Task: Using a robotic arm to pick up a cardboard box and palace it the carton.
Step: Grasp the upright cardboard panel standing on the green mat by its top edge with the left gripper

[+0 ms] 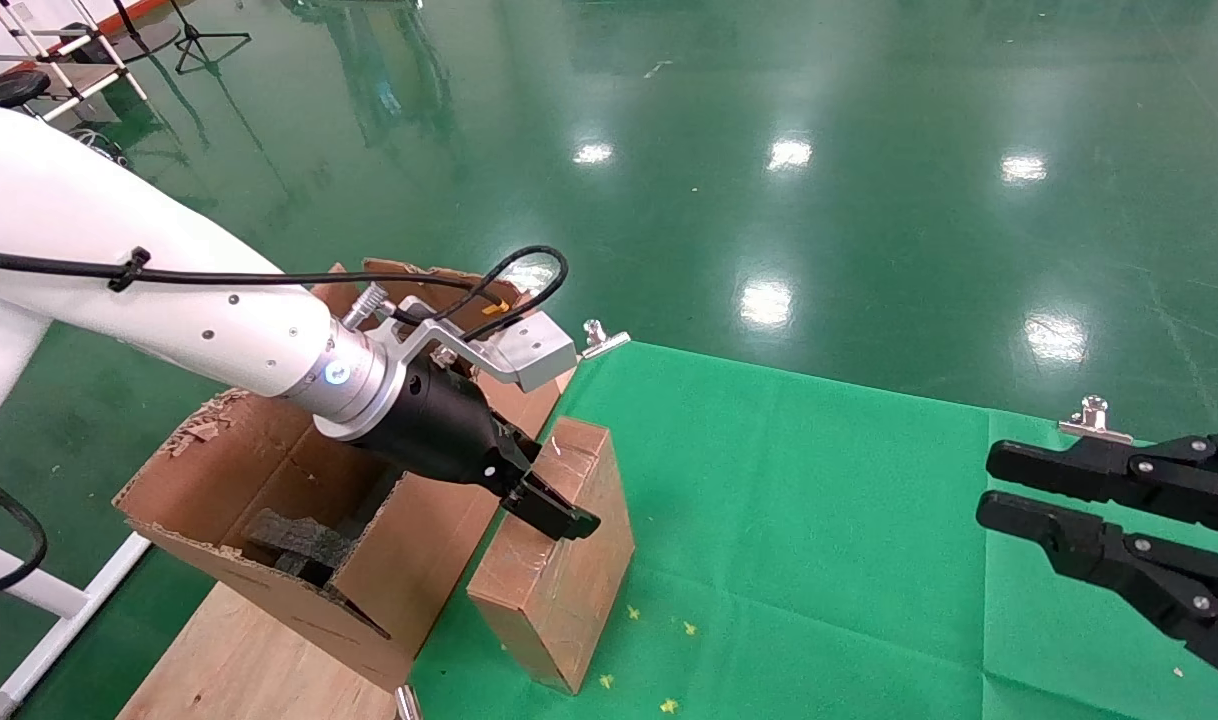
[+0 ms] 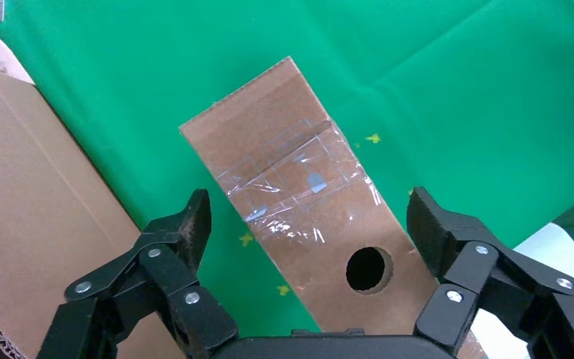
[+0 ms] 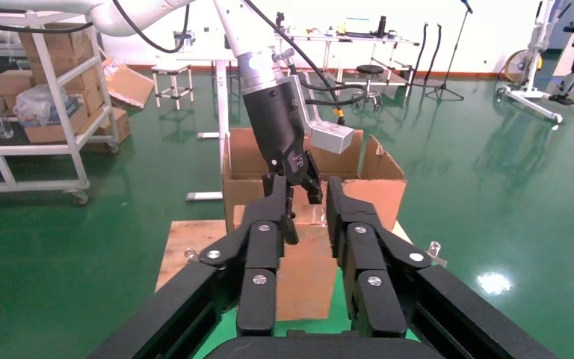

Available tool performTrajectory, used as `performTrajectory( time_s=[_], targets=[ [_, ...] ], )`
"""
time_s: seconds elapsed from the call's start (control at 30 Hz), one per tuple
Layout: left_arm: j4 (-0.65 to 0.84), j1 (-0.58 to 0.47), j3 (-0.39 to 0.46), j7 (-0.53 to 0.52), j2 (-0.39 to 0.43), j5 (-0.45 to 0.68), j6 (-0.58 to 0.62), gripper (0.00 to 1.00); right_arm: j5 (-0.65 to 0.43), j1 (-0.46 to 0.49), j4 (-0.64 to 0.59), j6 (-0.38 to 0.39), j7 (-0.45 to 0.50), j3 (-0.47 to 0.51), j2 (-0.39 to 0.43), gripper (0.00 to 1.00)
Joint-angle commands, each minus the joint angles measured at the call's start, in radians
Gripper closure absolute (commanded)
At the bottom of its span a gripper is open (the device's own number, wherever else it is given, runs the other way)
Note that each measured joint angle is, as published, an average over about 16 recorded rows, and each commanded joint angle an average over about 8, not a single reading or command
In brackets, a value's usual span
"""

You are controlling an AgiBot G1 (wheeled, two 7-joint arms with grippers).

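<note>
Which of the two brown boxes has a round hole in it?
The small closed cardboard box standing on the green cloth, below the open left gripper. The large carton beside it is open-topped, with a torn rim.

Your robotic arm (image 1: 169, 300) is fat and white, with a shiny silver ring and a tiny blue light. A thin black cable (image 1: 269, 277) is tied along it. Its left gripper (image 1: 559, 515) is black, with a grey box (image 1: 529, 350) on top. Your right gripper (image 1: 1009, 490) is black with silver screws.
</note>
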Motion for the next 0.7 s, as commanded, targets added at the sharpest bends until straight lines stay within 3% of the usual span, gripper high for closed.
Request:
performTrajectory(
  time_s=[0.03, 0.7],
  targets=[
    [0.000, 0.001, -0.001, -0.002, -0.001, -0.002, 0.000, 1.00, 0.000, 0.000, 0.000, 0.000, 0.000, 0.000, 0.000, 0.00],
    [0.029, -0.009, -0.020, 0.029, -0.011, -0.014, -0.027, 1.00, 0.000, 0.000, 0.000, 0.000, 0.000, 0.000, 0.000, 0.00]
  ],
)
